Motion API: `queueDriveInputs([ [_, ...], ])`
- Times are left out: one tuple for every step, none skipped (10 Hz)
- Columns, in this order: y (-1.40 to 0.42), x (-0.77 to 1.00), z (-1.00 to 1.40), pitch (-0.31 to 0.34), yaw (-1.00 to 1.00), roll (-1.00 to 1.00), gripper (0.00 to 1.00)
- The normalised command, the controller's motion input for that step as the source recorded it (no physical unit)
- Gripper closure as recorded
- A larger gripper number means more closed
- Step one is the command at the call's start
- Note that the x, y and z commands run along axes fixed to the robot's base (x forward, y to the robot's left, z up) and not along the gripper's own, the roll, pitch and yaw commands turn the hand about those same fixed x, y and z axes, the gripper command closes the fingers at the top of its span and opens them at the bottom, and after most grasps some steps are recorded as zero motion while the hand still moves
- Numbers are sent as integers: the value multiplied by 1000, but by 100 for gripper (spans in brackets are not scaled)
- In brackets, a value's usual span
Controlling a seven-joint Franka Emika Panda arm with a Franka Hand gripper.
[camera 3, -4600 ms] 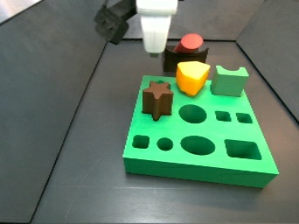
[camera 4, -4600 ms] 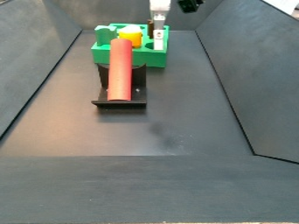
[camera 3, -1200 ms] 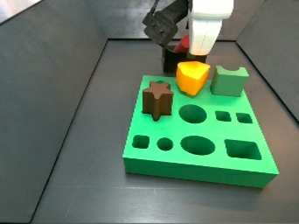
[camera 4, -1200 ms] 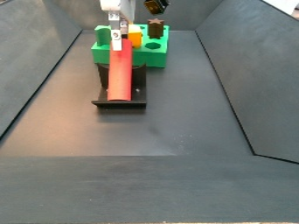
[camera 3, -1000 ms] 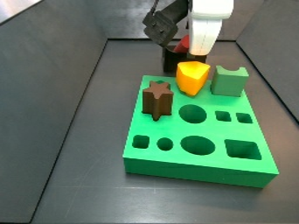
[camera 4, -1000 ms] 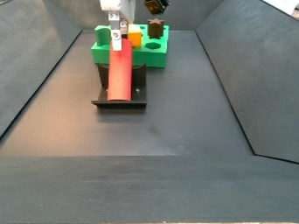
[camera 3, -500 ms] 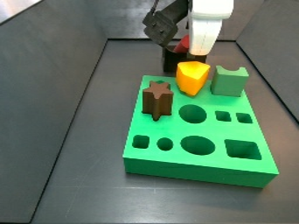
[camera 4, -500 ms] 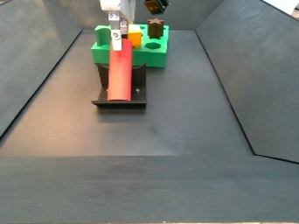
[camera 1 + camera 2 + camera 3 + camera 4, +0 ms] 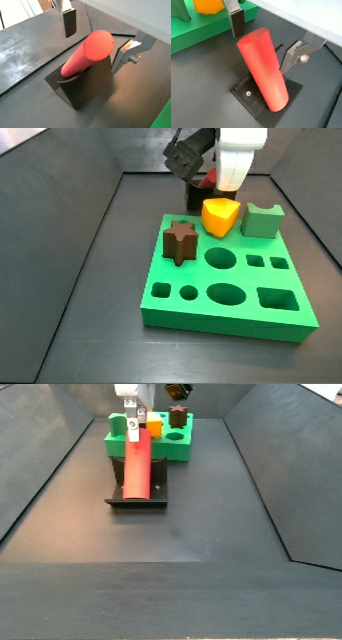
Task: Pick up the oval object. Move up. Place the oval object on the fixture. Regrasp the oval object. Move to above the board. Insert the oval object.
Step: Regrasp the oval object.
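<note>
While pincer straddles oval object, apart

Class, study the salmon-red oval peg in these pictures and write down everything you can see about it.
The oval object is a smooth, matt salmon-red rod, plastic by the look of it, with flat ends. It rests on the dark fixture, sloping, its raised end toward the green board. The pincer straddles that raised end with its flat silver fingers open on either side, apart from the rod; nothing grips it. In a side view the pincer hides most of it.
</note>
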Motion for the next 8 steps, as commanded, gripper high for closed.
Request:
queueDriveInputs([
  [-11, 88, -1, 214, 57, -37, 0],
  [-11, 88, -1, 214, 57, -37, 0],
  [-11, 88, -1, 214, 57, -37, 0],
  [-11, 88, -1, 214, 57, -37, 0],
  [-11, 88, -1, 214, 57, -37, 0],
  [-11, 88, -1, 214, 57, -37, 0],
  [-11, 88, -1, 214, 57, -37, 0],
  [-11, 88, -1, 214, 57, -37, 0],
])
